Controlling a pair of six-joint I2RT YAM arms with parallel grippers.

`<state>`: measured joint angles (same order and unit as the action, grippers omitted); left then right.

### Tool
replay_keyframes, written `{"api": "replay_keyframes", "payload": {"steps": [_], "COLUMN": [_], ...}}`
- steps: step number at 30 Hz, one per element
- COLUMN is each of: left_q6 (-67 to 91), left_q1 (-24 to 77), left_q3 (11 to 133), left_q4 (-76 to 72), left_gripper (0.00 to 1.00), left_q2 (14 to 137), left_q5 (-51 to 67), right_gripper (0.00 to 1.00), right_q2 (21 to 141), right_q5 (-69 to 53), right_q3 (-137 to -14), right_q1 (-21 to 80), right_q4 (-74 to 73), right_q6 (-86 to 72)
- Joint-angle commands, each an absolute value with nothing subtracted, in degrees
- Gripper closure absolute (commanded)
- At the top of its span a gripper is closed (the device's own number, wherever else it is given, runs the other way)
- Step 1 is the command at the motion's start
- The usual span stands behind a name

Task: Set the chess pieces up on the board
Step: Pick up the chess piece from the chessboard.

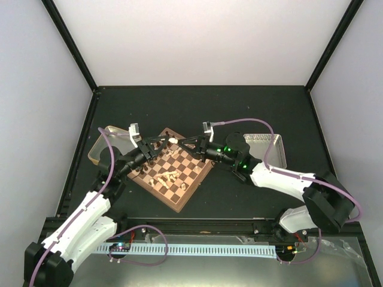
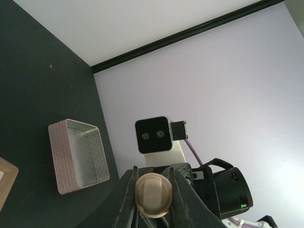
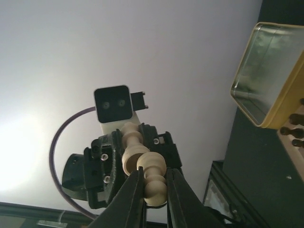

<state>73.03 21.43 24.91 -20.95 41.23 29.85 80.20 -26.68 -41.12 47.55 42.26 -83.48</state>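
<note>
Two pale chess pieces are pinched, one by the left gripper (image 2: 153, 178) and one by the right gripper (image 3: 154, 176), above the far corner of the board (image 1: 190, 183). Loose pieces (image 1: 169, 177) are scattered mid-board, so most of the setup is judged undone.

Both arms converge over the far corner of the board (image 1: 192, 179). The left fingers (image 2: 126, 202) and right fingers (image 3: 134, 199) are each closed on a separate pale piece (image 1: 173, 140), so that corner is blocked from either side. A heap of pale pieces (image 1: 168, 177) clutters mid-board, and dark pieces (image 3: 295, 130) line the edge toward the gold tray (image 3: 266, 71), which flanks the left arm. The pinkish tray (image 2: 57, 159) flanks the right arm. The tabletop (image 1: 197, 107) behind the board is open, as is the board's near corner.
</note>
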Motion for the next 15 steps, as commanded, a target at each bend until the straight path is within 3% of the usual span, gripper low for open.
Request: {"api": "replay_keyframes", "payload": {"steps": [1,8,15], "left_q6": [70.95,55.93,40.03], "left_q1": [20.85,20.83,20.82], "left_q3": [24.94,28.87,33.40], "left_q4": [-19.85,2.63,21.78], "left_gripper": [0.99,0.98,0.98], "left_q2": [39.78,35.66,30.10], "left_q5": [29.58,21.65,7.74], "right_gripper": [0.91,0.94,0.94], "right_q2": [77.25,73.25,81.03], "right_q5": [-23.46,-14.68,-1.51], "right_q3": [-42.34,-49.28,-60.66], "right_q1": [47.77,47.52,48.54], "right_q4": [34.65,-0.36,-28.43], "right_q6": [-76.55,-52.51,-32.46]}}
